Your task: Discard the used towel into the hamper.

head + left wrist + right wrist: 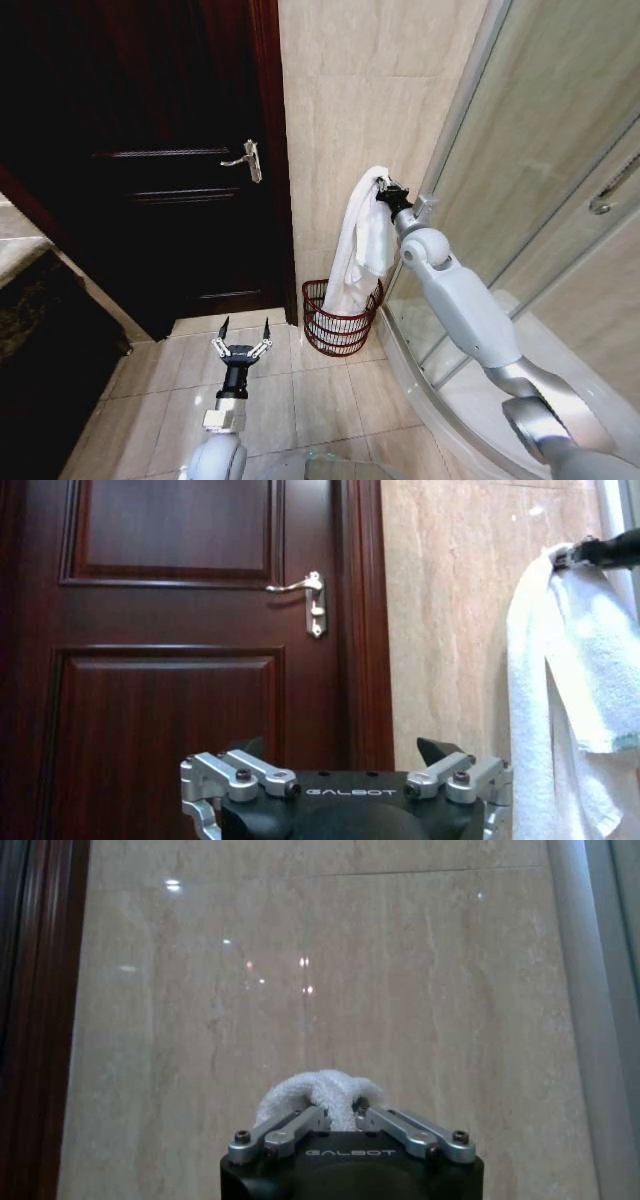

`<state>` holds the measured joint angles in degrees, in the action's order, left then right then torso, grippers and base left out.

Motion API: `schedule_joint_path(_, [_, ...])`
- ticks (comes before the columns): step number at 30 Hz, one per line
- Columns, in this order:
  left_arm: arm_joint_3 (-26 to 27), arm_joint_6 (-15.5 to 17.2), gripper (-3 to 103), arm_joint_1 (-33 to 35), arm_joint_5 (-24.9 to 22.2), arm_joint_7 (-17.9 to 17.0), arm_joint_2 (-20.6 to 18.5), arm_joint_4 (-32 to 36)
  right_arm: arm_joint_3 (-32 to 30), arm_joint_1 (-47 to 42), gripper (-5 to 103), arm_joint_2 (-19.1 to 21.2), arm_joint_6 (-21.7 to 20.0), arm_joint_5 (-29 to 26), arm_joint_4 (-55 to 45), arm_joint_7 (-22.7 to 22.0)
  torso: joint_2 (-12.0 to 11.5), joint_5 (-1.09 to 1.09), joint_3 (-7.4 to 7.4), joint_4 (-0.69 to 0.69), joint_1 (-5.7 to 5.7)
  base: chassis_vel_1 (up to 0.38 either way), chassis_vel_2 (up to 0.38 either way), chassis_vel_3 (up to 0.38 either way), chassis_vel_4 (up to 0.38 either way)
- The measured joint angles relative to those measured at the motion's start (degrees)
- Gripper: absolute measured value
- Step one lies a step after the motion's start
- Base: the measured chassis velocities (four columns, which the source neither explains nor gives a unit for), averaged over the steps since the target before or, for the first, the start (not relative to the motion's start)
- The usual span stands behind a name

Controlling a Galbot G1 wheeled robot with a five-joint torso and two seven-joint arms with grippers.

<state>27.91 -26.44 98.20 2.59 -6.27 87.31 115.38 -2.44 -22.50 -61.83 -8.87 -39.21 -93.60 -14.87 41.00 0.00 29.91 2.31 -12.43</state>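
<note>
Left gripper [240, 341]: nearest the head camera, low over the floor tiles [300, 400], jaws spread, nothing between them, well apart from the towel.
Right gripper [384, 187]: raised beside the shower glass [520, 180], jaws pinching the top fold of the towel [362, 235].
Right wrist view: close look at the pinch, a bunched white loop of towel [320, 1095] squeezed between the fingers [290, 1129], tan wall [320, 952] behind.
Left wrist view: towel [560, 705] hanging in two long folds from the right gripper [565, 555]; dark wooden door [170, 667] with a silver handle [305, 600] beside it.
Towel: white, terry, hanging straight down, its lower end inside the hamper [340, 322].
Hamper: small dark red open-weave basket on the floor against the wall, between door frame and shower base.
Hamper contents: the towel's lower end; anything more, I cannot tell.
</note>
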Motion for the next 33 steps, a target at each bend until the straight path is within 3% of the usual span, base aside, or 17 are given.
schedule_joint_path(8, [-0.48,-0.3,100,-0.5,-0.08,0.1,0.39,-0.5,-0.83,0.39,5,-1.11,0.38,0.31,1.07,0.04,-0.26,-0.01,-0.15,0.01,0.11,0.0,0.0,0.0,0.0])
schedule_joint_path(33, [-1.05,-0.79,100,-0.84,0.64,1.7,-0.3,-1.42,-4.61,-0.04,5,-4.48,2.18,1.66,6.3,2.15,-6.93,0.0,-4.01,0.0,2.9,0.0,0.0,0.0,0.0])
